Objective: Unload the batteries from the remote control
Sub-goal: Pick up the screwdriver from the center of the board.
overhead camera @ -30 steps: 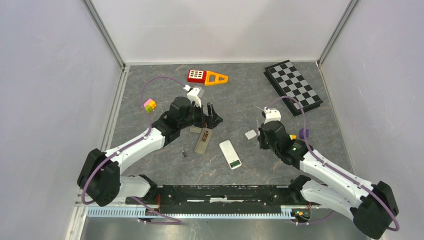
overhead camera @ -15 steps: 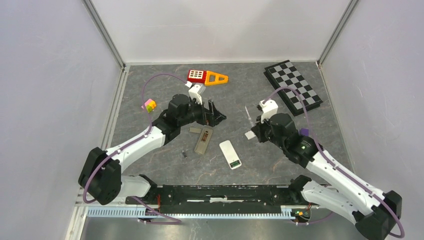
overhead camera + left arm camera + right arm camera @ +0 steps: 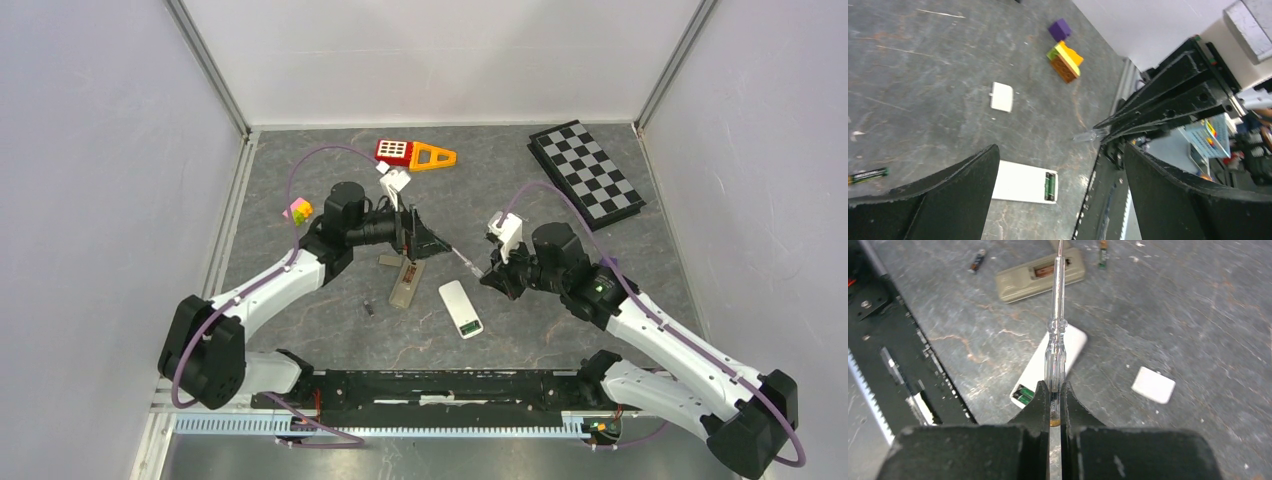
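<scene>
A white remote (image 3: 460, 308) lies face down with its compartment open, and two green-black batteries (image 3: 467, 328) sit inside. They also show in the right wrist view (image 3: 1023, 394) and the left wrist view (image 3: 1049, 185). A grey remote (image 3: 406, 283) lies to its left with its compartment open. One loose battery (image 3: 369, 308) lies left of the grey remote, and another (image 3: 1103, 252) lies beyond it. My right gripper (image 3: 490, 272) is shut on a clear thin screwdriver-like stick (image 3: 1056, 340), held above the white remote with the tip toward the grey one. My left gripper (image 3: 420, 240) is open and empty above the grey remote's far end.
A white cover piece (image 3: 1153, 385) lies right of the white remote, and a grey cover piece (image 3: 388, 260) lies by the grey remote. A chessboard (image 3: 586, 175) lies at the back right. Red and orange toys (image 3: 414, 154) lie at the back, with bricks (image 3: 299, 210) at the left.
My right gripper has swung left with the stick, from near the white cover piece to above the white remote. My left gripper has lifted and turned a little.
</scene>
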Robot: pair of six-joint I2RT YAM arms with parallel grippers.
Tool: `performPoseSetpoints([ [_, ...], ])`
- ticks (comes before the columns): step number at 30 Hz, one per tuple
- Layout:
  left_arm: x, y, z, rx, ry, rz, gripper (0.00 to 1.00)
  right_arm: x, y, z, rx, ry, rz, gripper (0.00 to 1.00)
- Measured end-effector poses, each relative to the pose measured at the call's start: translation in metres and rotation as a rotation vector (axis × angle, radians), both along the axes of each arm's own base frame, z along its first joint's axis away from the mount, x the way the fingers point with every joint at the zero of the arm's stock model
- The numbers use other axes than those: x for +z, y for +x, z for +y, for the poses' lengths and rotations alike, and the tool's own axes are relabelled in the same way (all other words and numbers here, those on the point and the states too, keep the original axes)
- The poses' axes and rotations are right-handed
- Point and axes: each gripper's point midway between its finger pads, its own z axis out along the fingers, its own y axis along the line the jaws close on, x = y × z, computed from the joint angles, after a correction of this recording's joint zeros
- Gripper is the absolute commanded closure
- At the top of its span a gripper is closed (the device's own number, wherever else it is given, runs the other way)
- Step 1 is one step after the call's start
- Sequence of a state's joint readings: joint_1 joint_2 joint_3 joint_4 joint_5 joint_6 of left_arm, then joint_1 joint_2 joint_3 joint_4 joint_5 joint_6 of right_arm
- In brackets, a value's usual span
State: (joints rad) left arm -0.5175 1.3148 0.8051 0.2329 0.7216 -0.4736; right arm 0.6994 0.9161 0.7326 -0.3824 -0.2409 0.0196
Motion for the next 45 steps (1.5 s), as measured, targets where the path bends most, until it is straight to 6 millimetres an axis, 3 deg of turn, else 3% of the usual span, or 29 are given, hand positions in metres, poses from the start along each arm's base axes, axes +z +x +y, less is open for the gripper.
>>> performPoseSetpoints([
  [7, 0.009, -0.036, 0.001, -0.157, -0.037, 0.018, 0.03, 0.0, -0.021, 0.016, 0.188, 0.028, 0.011, 1.0],
  [12, 0.001, -0.05, 0.003, -0.213, -0.017, 0.059, 0.04, -0.013, -0.026, 0.022, 0.25, 0.011, 0.049, 1.0],
  [20, -0.021, -0.071, 0.014, -0.304, 0.071, 0.113, 0.31, -0.012, -0.035, 0.028, 0.32, 0.032, 0.064, 1.0],
  [23, -0.023, -0.077, 0.016, -0.334, 0.081, 0.116, 0.49, -0.012, -0.041, 0.031, 0.357, 0.048, 0.081, 1.0],
  [28, -0.02, -0.081, 0.017, -0.37, 0.082, 0.103, 0.63, -0.016, -0.048, 0.035, 0.395, 0.059, 0.119, 1.0],
  [30, -0.02, -0.081, 0.017, -0.375, 0.084, 0.1, 0.65, -0.017, -0.05, 0.035, 0.404, 0.063, 0.125, 1.0],
  [33, -0.021, -0.082, 0.017, -0.387, 0.09, 0.105, 0.52, -0.017, -0.051, 0.035, 0.41, 0.066, 0.126, 1.0],
  [36, -0.024, -0.084, 0.018, -0.409, 0.103, 0.12, 0.51, -0.017, -0.051, 0.035, 0.411, 0.068, 0.128, 1.0],
  [40, -0.023, -0.088, 0.021, -0.431, 0.116, 0.115, 0.67, -0.019, -0.051, 0.035, 0.413, 0.068, 0.139, 1.0],
  [45, -0.022, -0.088, 0.022, -0.439, 0.128, 0.096, 0.8, -0.019, -0.054, 0.036, 0.429, 0.076, 0.149, 1.0],
])
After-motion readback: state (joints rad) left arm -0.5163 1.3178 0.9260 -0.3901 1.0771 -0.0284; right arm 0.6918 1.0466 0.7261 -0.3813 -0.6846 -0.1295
